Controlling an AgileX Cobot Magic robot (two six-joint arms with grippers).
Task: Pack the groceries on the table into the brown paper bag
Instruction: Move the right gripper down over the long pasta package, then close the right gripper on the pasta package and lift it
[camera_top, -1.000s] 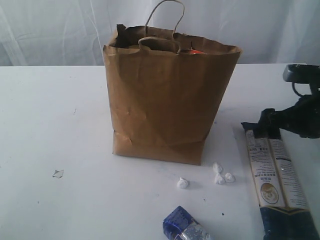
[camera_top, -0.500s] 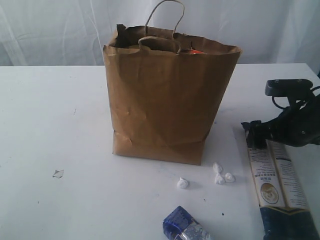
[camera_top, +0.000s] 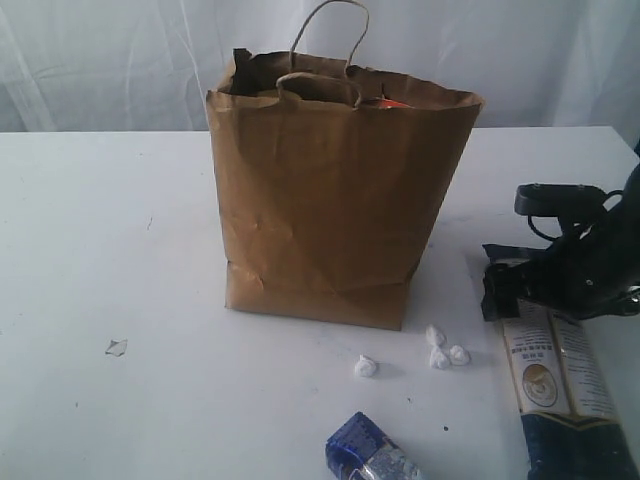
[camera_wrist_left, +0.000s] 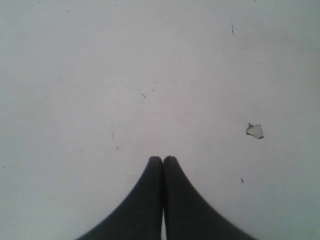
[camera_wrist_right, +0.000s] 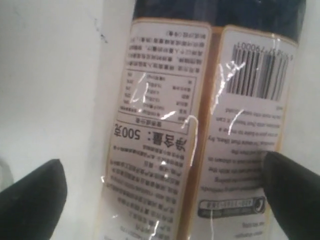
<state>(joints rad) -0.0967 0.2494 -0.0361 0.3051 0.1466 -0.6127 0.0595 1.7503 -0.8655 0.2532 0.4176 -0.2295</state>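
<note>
The bag (camera_top: 335, 195) stands upright mid-counter (camera_top: 110, 230), something orange just showing at its rim, though what it is cannot be made out. To its right the navy packet (camera_top: 555, 385) lies flat, label up, with the right tool (camera_top: 500, 290) over its far end, fingers (camera_wrist_right: 35, 200) spread wide to either side of it and apparently not yet gripping; near the front edge sits the blue packet (camera_top: 370, 452), with white crumbs (camera_top: 440, 350) between it and the bag. The left tool (camera_wrist_left: 163, 160) hangs over bare counter, tips pressed together, near a small chip (camera_wrist_left: 255, 131).
</note>
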